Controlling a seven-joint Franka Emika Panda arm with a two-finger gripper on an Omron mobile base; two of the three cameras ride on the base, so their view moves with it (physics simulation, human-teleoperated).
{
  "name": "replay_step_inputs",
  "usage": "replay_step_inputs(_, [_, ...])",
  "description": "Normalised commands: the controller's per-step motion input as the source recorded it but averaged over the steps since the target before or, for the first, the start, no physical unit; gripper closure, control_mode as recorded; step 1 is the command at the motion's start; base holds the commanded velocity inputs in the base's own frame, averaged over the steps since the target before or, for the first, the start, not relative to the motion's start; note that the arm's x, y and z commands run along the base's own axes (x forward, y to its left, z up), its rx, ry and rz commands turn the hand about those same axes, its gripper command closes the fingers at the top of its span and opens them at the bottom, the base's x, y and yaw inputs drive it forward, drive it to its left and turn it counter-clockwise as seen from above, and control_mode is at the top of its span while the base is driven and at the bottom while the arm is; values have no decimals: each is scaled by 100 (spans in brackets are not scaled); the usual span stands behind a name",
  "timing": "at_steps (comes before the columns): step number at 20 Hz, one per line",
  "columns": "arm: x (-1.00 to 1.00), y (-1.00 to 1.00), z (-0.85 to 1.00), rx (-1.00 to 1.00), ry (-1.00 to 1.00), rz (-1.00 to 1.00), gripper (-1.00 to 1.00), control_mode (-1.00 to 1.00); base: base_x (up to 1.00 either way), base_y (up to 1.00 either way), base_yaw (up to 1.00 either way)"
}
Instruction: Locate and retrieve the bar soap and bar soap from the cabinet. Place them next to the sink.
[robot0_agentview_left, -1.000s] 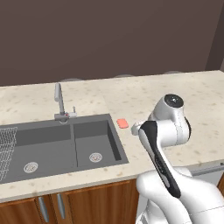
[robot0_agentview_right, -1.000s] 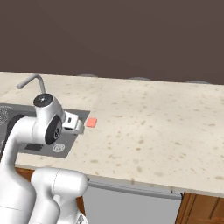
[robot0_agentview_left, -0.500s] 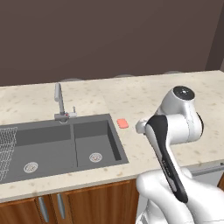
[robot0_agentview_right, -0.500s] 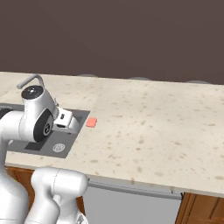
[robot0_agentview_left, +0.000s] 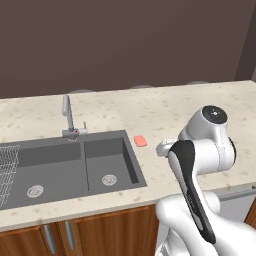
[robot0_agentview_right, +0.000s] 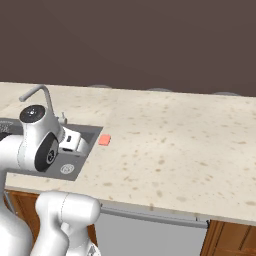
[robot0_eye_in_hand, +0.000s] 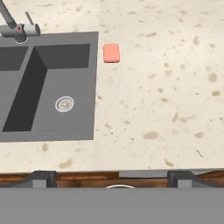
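Observation:
One salmon-pink bar soap (robot0_eye_in_hand: 111, 53) lies flat on the speckled counter, just off the right rim of the dark grey sink (robot0_eye_in_hand: 94, 87). It also shows as the bar soap (robot0_agentview_left: 141, 141) in the left base view and the bar soap (robot0_agentview_right: 104, 140) in the right base view. My gripper (robot0_eye_in_hand: 112, 178) hovers high above the counter's front edge, well short of the soap. It is open, its dark fingertips (robot0_eye_in_hand: 43, 177) wide apart with nothing between them. The slim silver faucet (robot0_agentview_left: 66, 112) stands behind the basins. The cabinet is below the counter.
A wire dish rack (robot0_agentview_left: 5, 172) sits in the left basin. Wooden counter units with short silver handles (robot0_agentview_left: 47, 237) run below the sink. A broad stretch of beige counter (robot0_agentview_right: 190, 145) extends to the right of the soap. My own arm (robot0_agentview_left: 200, 150) rises over the counter's front edge.
The arm's upper joints have swung, to the right in the left base view and to the left in the right base view. The bar soap has stayed beside the sink.

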Motion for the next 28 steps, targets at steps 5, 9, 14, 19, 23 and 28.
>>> replay_step_inputs(5, [0,0,0,0,0,0,-100,-100,0,0,0])
replay_step_inputs(9, [0,0,0,0,0,0,-100,100,-1,-5,-1])
replay_step_inputs(14, [0,0,0,0,0,0,-100,100,-3,-3,-37])
replay_step_inputs(19, [0,0,0,0,0,0,-100,100,0,0,-48])
replay_step_inputs(23, [0,0,0,0,0,0,-100,100,0,0,-49])
replay_step_inputs(28, [0,0,0,0,0,0,-100,100,0,0,-49])
